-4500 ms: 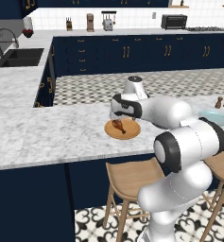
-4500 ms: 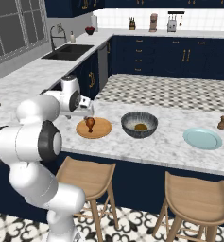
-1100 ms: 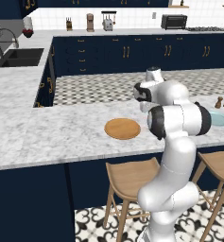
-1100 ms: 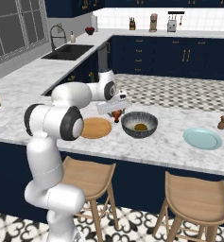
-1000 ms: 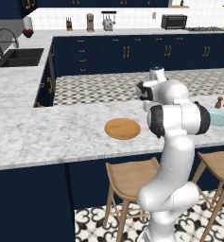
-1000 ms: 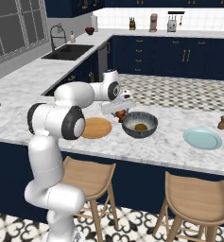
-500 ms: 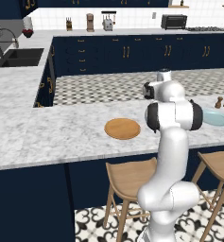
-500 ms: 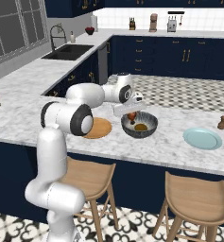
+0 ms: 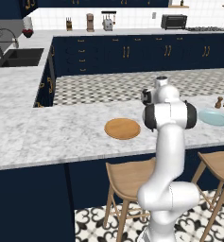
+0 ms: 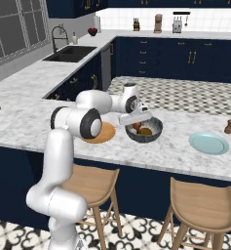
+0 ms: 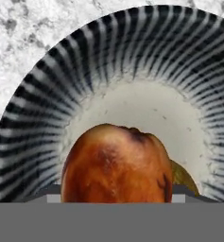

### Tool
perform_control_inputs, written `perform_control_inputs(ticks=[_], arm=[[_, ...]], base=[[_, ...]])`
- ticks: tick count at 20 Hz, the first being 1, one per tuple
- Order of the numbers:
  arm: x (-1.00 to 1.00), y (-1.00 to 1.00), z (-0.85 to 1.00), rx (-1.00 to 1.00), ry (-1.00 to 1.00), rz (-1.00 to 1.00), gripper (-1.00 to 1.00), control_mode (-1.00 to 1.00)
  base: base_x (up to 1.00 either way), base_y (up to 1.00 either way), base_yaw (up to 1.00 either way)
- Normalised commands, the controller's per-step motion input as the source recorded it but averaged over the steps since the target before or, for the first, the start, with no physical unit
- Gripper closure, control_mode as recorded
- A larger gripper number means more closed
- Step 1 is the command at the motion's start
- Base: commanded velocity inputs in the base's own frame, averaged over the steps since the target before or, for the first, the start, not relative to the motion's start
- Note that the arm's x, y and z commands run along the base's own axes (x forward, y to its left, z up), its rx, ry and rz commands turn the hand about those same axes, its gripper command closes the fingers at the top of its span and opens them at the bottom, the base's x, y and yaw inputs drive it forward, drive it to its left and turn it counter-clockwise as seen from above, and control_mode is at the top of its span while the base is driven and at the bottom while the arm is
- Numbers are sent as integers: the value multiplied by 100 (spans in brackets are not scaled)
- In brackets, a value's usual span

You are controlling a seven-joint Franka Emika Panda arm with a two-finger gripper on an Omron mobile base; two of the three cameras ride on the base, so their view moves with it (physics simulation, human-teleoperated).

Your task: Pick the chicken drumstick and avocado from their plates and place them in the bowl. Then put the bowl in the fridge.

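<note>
My gripper (image 10: 136, 122) hangs over the dark grey bowl (image 10: 155, 135) and is shut on the chicken drumstick (image 10: 136, 127). In the hand view the reddish-brown drumstick (image 11: 116, 163) sits close to the camera and hides the fingertips, above the bowl's pale floor (image 11: 146, 106). The avocado lies in the bowl (image 10: 146, 131), and its brown-green edge peeks out behind the drumstick (image 11: 183, 176). The tan wooden plate (image 9: 122, 128) is bare, left of the bowl. The pale blue-green plate (image 10: 208, 143) is bare too, to the right. The fridge is out of view.
Two small shakers (image 10: 228, 126) stand behind the blue-green plate. Wooden stools (image 10: 200, 205) stand under the counter's near edge (image 10: 175, 168). A sink (image 10: 70, 52) lies far back left.
The arm has swung right from the wooden plate, carrying the drumstick, and now holds it over the bowl. Over the last half second it moved a little down toward the bowl.
</note>
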Motion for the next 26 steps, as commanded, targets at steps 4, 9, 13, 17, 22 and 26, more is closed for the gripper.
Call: perform_control_inputs(ticks=[4, 9, 13, 17, 22, 26], arm=[[25, 0, -39, 0, 0, 5, -100, -100], [12, 0, -14, 0, -2, 3, -100, -100], [-44, -1, 33, 2, -14, -5, -100, -100], [-71, 0, 52, 6, -15, -19, -100, -100], [-72, -6, 52, 8, -7, -53, -100, -100], [-63, 12, 46, 5, -3, -29, -100, -100]], base=[[0, 0, 0], [0, 0, 0], [0, 0, 0], [0, 0, 0], [0, 0, 0], [0, 0, 0]])
